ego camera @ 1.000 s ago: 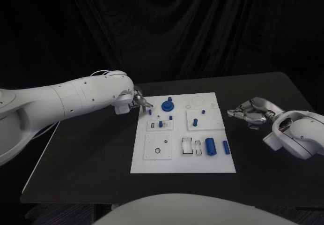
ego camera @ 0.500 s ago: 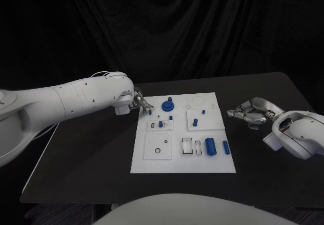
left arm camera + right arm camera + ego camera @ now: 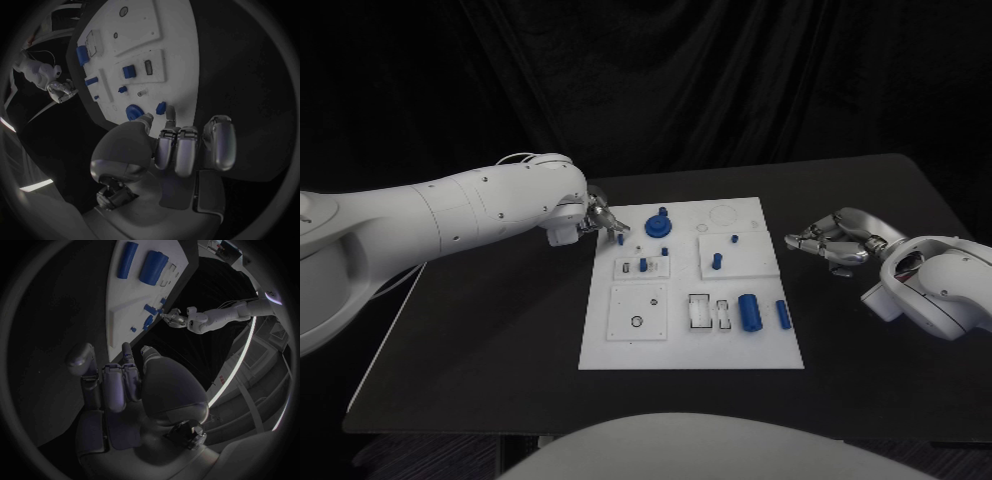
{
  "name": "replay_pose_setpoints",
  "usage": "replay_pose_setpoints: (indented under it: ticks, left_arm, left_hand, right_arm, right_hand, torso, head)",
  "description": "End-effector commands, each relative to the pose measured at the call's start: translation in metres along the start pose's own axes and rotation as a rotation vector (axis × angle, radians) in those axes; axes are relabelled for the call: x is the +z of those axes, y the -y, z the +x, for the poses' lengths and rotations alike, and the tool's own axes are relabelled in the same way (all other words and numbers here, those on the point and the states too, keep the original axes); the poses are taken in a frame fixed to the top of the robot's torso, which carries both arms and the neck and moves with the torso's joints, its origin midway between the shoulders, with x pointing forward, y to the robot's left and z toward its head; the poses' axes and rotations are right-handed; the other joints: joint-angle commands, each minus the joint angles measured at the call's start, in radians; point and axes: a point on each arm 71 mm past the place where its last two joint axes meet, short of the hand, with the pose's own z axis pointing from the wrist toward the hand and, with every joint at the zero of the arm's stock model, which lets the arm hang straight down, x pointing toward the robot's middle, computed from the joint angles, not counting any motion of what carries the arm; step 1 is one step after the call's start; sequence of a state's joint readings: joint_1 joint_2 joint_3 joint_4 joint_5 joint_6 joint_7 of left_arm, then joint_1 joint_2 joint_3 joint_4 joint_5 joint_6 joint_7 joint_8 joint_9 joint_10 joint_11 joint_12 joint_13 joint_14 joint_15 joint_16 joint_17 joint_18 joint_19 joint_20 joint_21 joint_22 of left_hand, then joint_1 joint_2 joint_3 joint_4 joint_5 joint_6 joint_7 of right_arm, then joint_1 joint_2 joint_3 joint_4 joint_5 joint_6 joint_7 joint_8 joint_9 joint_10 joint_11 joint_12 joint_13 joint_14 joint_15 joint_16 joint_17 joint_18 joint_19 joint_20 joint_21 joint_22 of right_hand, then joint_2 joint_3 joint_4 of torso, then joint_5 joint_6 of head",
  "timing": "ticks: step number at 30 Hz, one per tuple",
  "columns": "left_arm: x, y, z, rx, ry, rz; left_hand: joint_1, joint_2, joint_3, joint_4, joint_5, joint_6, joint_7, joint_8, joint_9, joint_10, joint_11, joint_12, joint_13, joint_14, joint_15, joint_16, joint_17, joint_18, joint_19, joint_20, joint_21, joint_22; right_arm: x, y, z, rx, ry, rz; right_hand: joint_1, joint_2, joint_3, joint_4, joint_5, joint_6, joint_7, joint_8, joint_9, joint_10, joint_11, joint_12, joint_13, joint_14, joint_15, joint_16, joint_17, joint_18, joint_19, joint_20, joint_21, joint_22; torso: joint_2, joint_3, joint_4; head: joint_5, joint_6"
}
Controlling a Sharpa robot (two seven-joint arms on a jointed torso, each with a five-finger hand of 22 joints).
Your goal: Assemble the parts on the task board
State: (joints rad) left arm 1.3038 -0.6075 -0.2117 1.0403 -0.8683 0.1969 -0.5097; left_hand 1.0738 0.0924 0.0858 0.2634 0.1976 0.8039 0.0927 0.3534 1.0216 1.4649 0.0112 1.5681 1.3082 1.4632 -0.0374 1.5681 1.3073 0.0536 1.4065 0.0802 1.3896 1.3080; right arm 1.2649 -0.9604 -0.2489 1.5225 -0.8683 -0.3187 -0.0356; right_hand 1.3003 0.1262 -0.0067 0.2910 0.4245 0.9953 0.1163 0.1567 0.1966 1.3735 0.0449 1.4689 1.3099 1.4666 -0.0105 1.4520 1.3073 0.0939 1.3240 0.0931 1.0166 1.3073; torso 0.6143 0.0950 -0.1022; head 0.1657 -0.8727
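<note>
We saw the left hand at the far left corner of the white task board, its fingers drawn together and empty above a small blue part near the board's edge; the left wrist view showed that same small blue part at the fingertips, close beside a round blue knob standing on the board. Just to the right of that hand in the head view, we noted the round blue knob on the board's far section, and nearer the robot a small raised plate carrying a short blue peg. Further right on the board stood a blue pin, and toward the near end lay a large blue cylinder with a slimmer blue cylinder just beside it. Well apart from the board, off its right edge, the right hand rested over the black table with its fingers curled inward and nothing held in them, as the right wrist view also showed.
</note>
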Motion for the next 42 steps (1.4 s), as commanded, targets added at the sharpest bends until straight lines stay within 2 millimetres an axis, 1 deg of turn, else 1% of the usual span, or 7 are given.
replay_pose_setpoints:
  ticks: [1, 16, 21, 23, 26, 29, 42]
  left_arm:
    - [0.0008, 0.0027, 0.0019, 0.003, -0.009, 0.022]
    - [0.0020, 0.0039, 0.0043, 0.009, -0.021, 0.023]
    - [0.0021, 0.0036, 0.0048, 0.011, -0.026, 0.020]
    - [0.0022, 0.0034, 0.0050, 0.012, -0.028, 0.019]
    - [0.0024, 0.0031, 0.0052, 0.014, -0.031, 0.018]
    - [0.0026, 0.0030, 0.0057, 0.015, -0.035, 0.017]
    - [0.0031, 0.0020, 0.0064, 0.016, -0.039, 0.015]
  left_hand:
    - [0.013, 0.001, -0.001, -0.006, 0.004, -0.008, -0.001, -0.004, -0.002, 0.106, 0.009, 0.003, 0.263, 0.108, 0.008, 0.003, 0.263, 0.005, -0.006, 0.001, -0.005, 0.143]
    - [0.024, 0.004, 0.001, -0.015, 0.016, -0.010, 0.002, -0.015, -0.009, 0.106, 0.012, 0.003, 0.263, 0.108, 0.011, 0.003, 0.263, 0.007, -0.012, 0.004, -0.012, 0.141]
    - [0.037, 0.007, 0.006, -0.027, 0.047, -0.008, 0.002, -0.022, -0.015, 0.106, 0.013, 0.003, 0.263, 0.108, 0.012, 0.003, 0.263, 0.007, -0.013, 0.006, -0.015, 0.142]
    - [0.046, 0.008, 0.010, -0.037, 0.072, -0.005, 0.001, -0.026, -0.019, 0.106, 0.012, 0.003, 0.263, 0.108, 0.012, 0.003, 0.263, 0.007, -0.013, 0.006, -0.016, 0.143]
    - [0.057, 0.009, 0.017, -0.049, 0.094, -0.004, 0.000, -0.030, -0.021, 0.106, 0.011, 0.003, 0.263, 0.108, 0.011, 0.003, 0.263, 0.008, -0.014, 0.006, -0.018, 0.143]
    - [0.070, 0.013, 0.032, -0.062, 0.095, -0.003, -0.001, -0.033, -0.023, 0.106, 0.010, 0.003, 0.263, 0.108, 0.011, 0.003, 0.263, 0.008, -0.015, 0.006, -0.020, 0.144]
    - [0.075, 0.015, 0.041, -0.069, 0.101, -0.003, -0.002, -0.035, -0.025, 0.106, 0.010, 0.003, 0.263, 0.108, 0.010, 0.003, 0.263, 0.009, -0.018, 0.006, -0.024, 0.142]
  right_arm:
    - [-0.0001, 0.0006, 0.0019, -0.001, -0.011, 0.005]
    - [0.0001, 0.0005, 0.0024, -0.001, -0.016, 0.008]
    - [0.0003, 0.0004, 0.0028, -0.001, -0.018, 0.008]
    - [0.0003, 0.0003, 0.0029, -0.001, -0.019, 0.009]
    - [0.0004, 0.0004, 0.0030, -0.001, -0.020, 0.010]
    - [0.0004, 0.0004, 0.0031, -0.001, -0.022, 0.011]
    - [0.0003, 0.0005, 0.0034, -0.001, -0.024, 0.013]
  right_hand:
    - [-0.001, 0.002, -0.001, -0.003, 0.004, 0.008, 0.000, -0.006, -0.001, -0.004, 0.000, -0.003, 0.050, 0.030, -0.004, -0.007, 0.157, 0.015, -0.006, 0.002, -0.004, 0.119]
    - [0.002, 0.002, 0.000, -0.004, 0.005, 0.007, 0.000, -0.007, -0.002, -0.005, 0.000, -0.003, 0.049, 0.030, -0.004, -0.008, 0.156, 0.016, -0.007, 0.002, -0.006, 0.119]
    - [0.002, 0.002, 0.000, -0.004, 0.005, 0.007, 0.000, -0.007, -0.002, -0.005, 0.000, -0.003, 0.049, 0.030, -0.004, -0.008, 0.156, 0.016, -0.007, 0.002, -0.006, 0.119]
    - [0.004, 0.002, 0.001, -0.005, 0.006, 0.007, 0.000, -0.007, -0.002, -0.005, 0.000, -0.004, 0.048, 0.029, -0.005, -0.009, 0.156, 0.016, -0.007, 0.002, -0.007, 0.118]
    - [0.005, 0.002, 0.002, -0.005, 0.007, 0.007, 0.000, -0.007, -0.002, -0.006, -0.001, -0.004, 0.048, 0.029, -0.005, -0.008, 0.156, 0.016, -0.008, 0.002, -0.009, 0.118]
    - [0.011, 0.001, 0.004, -0.007, 0.012, 0.007, 0.000, -0.008, -0.002, -0.007, -0.001, -0.004, 0.047, 0.029, -0.005, -0.009, 0.156, 0.017, -0.008, 0.002, -0.010, 0.118]
    - [0.028, -0.001, 0.011, -0.009, 0.027, 0.008, -0.001, -0.010, -0.003, -0.008, -0.001, -0.005, 0.046, 0.028, -0.005, -0.010, 0.154, 0.017, -0.009, 0.001, -0.012, 0.117]
  torso:
    - [0.000, 0.0000, -0.0007]
    - [0.001, -0.0002, -0.0001]
    - [0.001, -0.0002, -0.0007]
    - [0.001, 0.0000, -0.0006]
    - [0.001, 0.0000, -0.0004]
    - [0.001, 0.0001, 0.0002]
    - [0.000, 0.0000, -0.0001]
  head:
    - [0.000, 0.000]
    - [0.000, 0.000]
    - [0.001, 0.000]
    - [0.001, 0.000]
    - [0.000, 0.000]
    - [0.000, 0.000]
    - [-0.002, 0.000]
